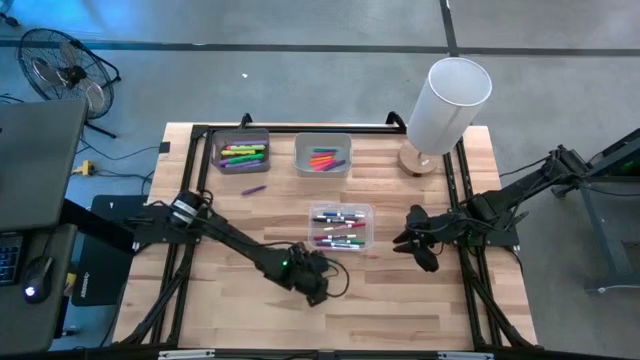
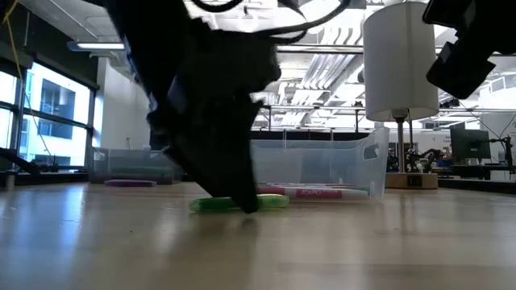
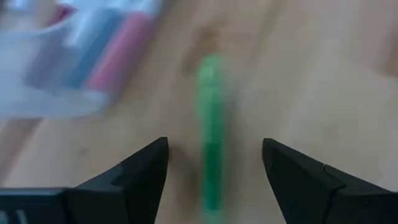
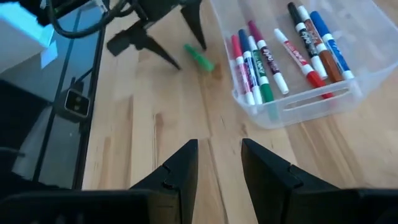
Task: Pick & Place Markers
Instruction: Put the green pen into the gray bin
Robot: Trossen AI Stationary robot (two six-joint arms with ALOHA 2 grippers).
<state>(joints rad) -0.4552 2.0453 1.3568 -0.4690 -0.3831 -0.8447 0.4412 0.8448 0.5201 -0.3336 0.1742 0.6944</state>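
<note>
Saw the left gripper [image 1: 316, 284] down low at the table [image 1: 400, 310], just in front of the clear bin [image 1: 342, 207]. Found its two dark fingers [image 3: 140, 171] wide apart, with nothing gripped. Spotted a green marker [image 3: 211, 124] lying flat on the wood right between those fingers, not touching either one. From table height, saw the same green marker [image 2: 274, 201] flat on the wood, with the left gripper [image 2: 242, 201] standing over its middle.

Saw the right gripper [image 1: 415, 250] held up above the table on the other side of the clear bin, near it but not touching. Found its fingers [image 4: 180, 165] a little way apart, with only bare wood in the gap. Could see the left gripper [image 4: 189, 56] and the green marker [image 4: 199, 58] from there too, just beside the clear bin [image 4: 298, 102].

Counted many markers [image 4: 280, 53] lying side by side in the clear bin, with red, blue, green, black and brown caps. Found more bright markers [image 1: 243, 155] in the grey bin [image 1: 241, 131] at the back, and more [image 1: 322, 158] in the second grey bin [image 1: 323, 136] beside it. Noticed one purple marker [image 1: 253, 188] alone on the wood, in front of the first grey bin. Saw a white lamp [image 1: 447, 100] at the back corner on the right arm's side.
</note>
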